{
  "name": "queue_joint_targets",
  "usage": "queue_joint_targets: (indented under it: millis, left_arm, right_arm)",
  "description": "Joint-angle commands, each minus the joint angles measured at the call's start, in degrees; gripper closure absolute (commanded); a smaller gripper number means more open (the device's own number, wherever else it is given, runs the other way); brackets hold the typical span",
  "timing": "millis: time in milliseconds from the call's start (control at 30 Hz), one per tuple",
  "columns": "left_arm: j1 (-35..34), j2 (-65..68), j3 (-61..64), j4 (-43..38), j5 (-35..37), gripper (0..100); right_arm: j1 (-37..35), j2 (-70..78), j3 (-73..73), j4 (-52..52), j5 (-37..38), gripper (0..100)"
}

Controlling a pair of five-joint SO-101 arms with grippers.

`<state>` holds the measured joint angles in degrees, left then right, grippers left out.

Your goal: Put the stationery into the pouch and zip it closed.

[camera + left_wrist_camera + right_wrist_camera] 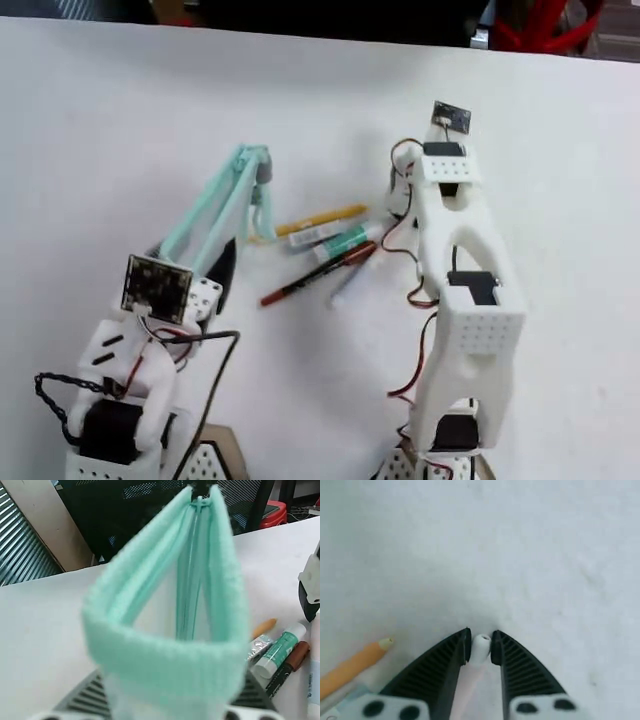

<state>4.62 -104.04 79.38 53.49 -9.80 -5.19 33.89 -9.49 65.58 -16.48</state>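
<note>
We hold the pouch and nip a pen.
Our left gripper (212,270) clamps the mint pouch (165,630), unzipped and gaping, at 9 o'clock of the stationery (330,255) in the high view. Our right gripper (480,647) pinches a white-tipped pen (481,645), with an orange pen (355,665) lying near.

No readable text — anywhere
</note>
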Motion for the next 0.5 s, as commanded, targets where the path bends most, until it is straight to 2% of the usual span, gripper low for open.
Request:
queue_joint_targets:
  millis: [0,467]
  left_arm:
    - [-0.13,-0.22,-0.26,-1.58,0.35,80]
    - [-0.40,-0.22,-0.26,-1.58,0.35,80]
  right_arm:
    - [-0.22,-0.22,-1.67,0.13,0.18,97.8]
    - [0.22,-0.31,-1.49,0.40,0.09,98.1]
